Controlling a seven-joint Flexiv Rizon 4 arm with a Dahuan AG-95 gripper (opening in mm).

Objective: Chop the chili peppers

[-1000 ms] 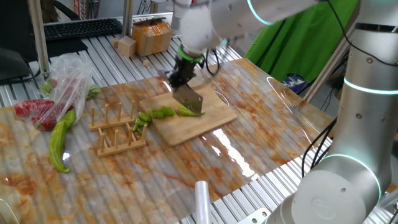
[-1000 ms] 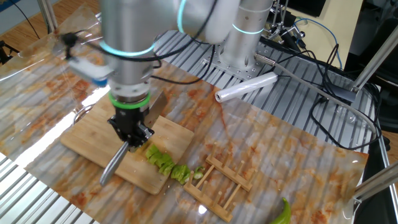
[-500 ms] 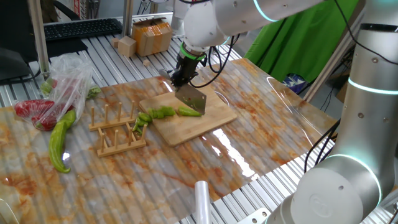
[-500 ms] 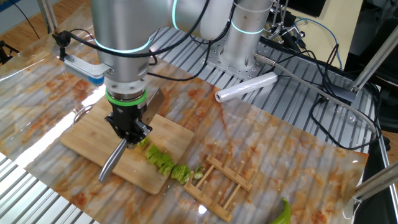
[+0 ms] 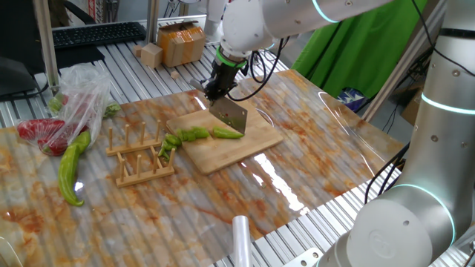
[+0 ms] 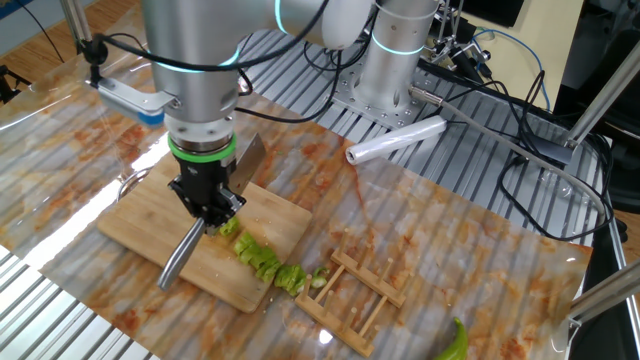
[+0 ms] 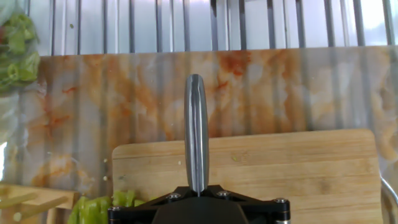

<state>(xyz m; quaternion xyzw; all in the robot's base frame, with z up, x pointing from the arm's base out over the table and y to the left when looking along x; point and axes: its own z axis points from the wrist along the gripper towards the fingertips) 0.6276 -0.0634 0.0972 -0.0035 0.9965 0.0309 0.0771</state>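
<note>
Steel cleaver (image 5: 228,114) clamped tight in my claw (image 6: 207,207), chili peppers (image 5: 194,134) chopped just below/beside, on bamboo board (image 5: 245,144).

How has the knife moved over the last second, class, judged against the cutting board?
Yes. The knife, in the shut gripper, has lifted slightly off the chili peppers, its blade now higher above the cutting board.
</note>
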